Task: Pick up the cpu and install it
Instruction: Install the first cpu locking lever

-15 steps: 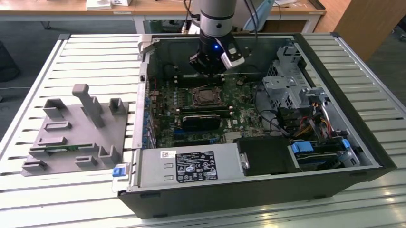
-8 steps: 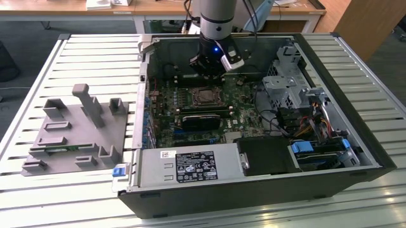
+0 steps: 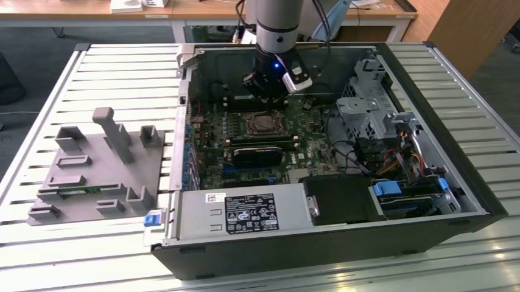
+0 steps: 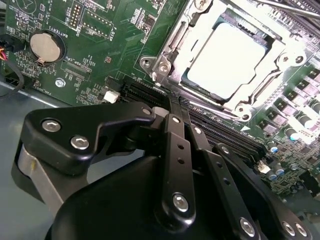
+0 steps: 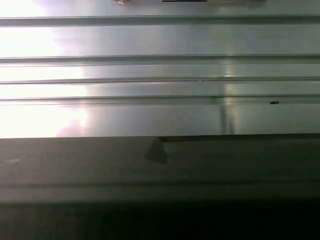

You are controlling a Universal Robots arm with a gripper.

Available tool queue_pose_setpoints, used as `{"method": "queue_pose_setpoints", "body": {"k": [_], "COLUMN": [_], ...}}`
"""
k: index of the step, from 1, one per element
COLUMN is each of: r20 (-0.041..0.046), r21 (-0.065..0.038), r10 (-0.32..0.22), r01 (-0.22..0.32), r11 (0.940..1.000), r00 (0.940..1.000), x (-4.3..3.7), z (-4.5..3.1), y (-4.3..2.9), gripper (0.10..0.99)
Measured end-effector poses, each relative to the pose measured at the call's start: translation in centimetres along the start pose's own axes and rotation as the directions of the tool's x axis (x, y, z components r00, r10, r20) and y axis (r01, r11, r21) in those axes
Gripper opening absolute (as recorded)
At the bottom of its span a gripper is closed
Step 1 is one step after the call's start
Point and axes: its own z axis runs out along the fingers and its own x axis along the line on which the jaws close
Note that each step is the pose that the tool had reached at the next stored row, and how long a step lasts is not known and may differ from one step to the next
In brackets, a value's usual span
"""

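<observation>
While the arm is reaching down into the opened computer case (image 3: 455, 201), things are standing like this:

Chip: the cpu (image 4: 235, 60) is lying flat in its socket on the green board (image 4: 100, 45), silvery top facing up, with the metal frame (image 4: 172, 52) sitting around it. In the exterior view the cpu (image 3: 262, 123) is showing near the middle of the board.

Claw: the gripper (image 4: 172, 112) is hanging just above the board beside the socket, its 2 black fingers (image 4: 177, 150) pressing together with nothing between them, and not touching the chip. In the exterior view the gripper (image 3: 268, 91) is sitting just behind the socket.

Surroundings: a grey holder block (image 3: 94, 176) is resting on the slatted metal table (image 3: 122, 79), at the exterior view's left of the case.
</observation>
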Motion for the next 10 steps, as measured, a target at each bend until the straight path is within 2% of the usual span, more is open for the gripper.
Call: {"method": "queue_pose_setpoints", "body": {"k": [6, 7, 10], "r20": [-0.0001, 0.0002, 0.0005], "r21": [0.000, 0.002, 0.019], "r10": [0.000, 0.000, 0.000], "r01": [0.000, 0.000, 0.000], "r11": [1.0000, 1.0000, 0.9998], "r00": [1.0000, 1.0000, 1.0000], "x": [0.00, -0.01, 0.00], "z": [-0.29, -0.28, -0.23], "y": [0.02, 0.02, 0.02], "gripper": [0.106, 0.106, 0.106]}}
